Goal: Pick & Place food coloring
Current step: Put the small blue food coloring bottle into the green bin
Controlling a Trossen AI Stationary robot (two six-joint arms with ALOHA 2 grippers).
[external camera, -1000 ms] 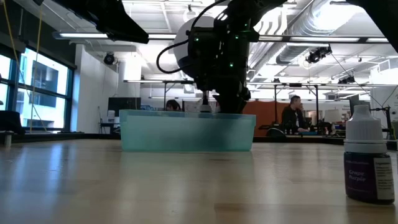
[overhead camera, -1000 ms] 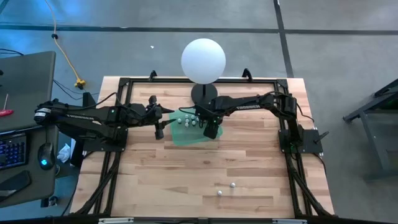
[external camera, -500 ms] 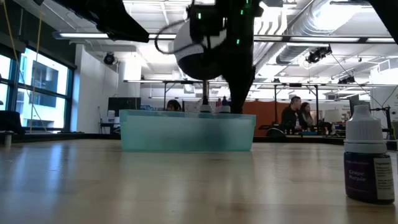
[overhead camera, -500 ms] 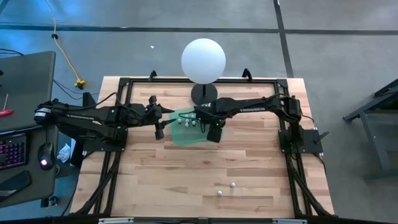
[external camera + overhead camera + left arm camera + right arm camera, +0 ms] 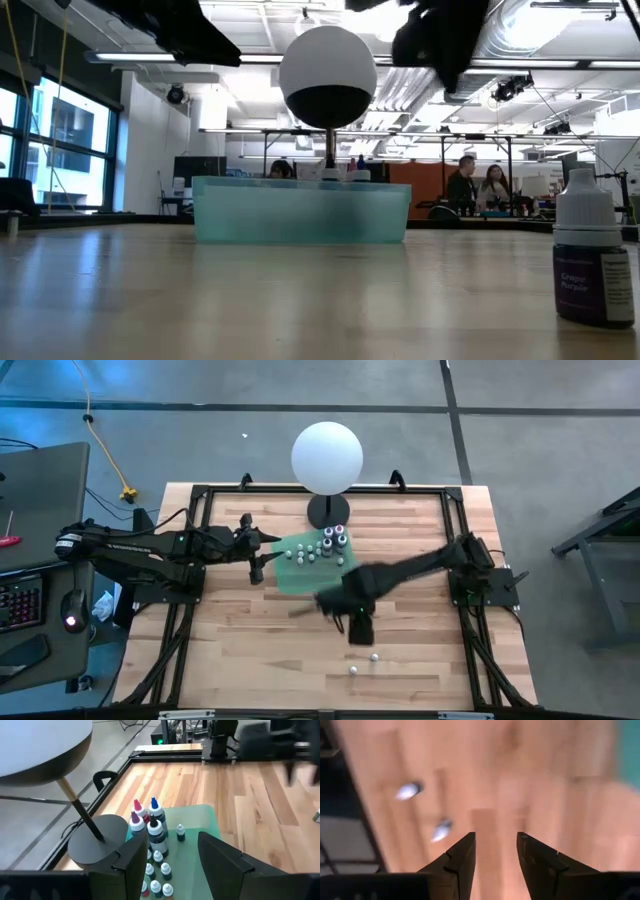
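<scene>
Several tiny food coloring bottles [image 5: 322, 546] stand in a shallow green tray [image 5: 300, 578] at mid table; they also show in the left wrist view [image 5: 152, 827]. Two more bottles [image 5: 374, 656] [image 5: 353, 670] stand on the bare wood near the front edge, and they show in the right wrist view [image 5: 409, 790]. The low view shows one purple bottle [image 5: 592, 260] up close. My right gripper [image 5: 358, 628] is open and empty above the wood between the tray and the two loose bottles. My left gripper [image 5: 257, 567] is open and empty at the tray's left side.
A big white globe lamp [image 5: 326, 457] on a dark round foot [image 5: 95, 837] stands just behind the tray. A black frame [image 5: 200, 495] runs around the wooden table. A desk with a keyboard [image 5: 20, 605] stands beyond the left edge. People sit in the room behind [image 5: 470, 185].
My right gripper has risen from over the tray and swung fast toward the table's near edge, toward the two loose bottles. The bottles at the tray's far right corner, which it hid before, now show.
</scene>
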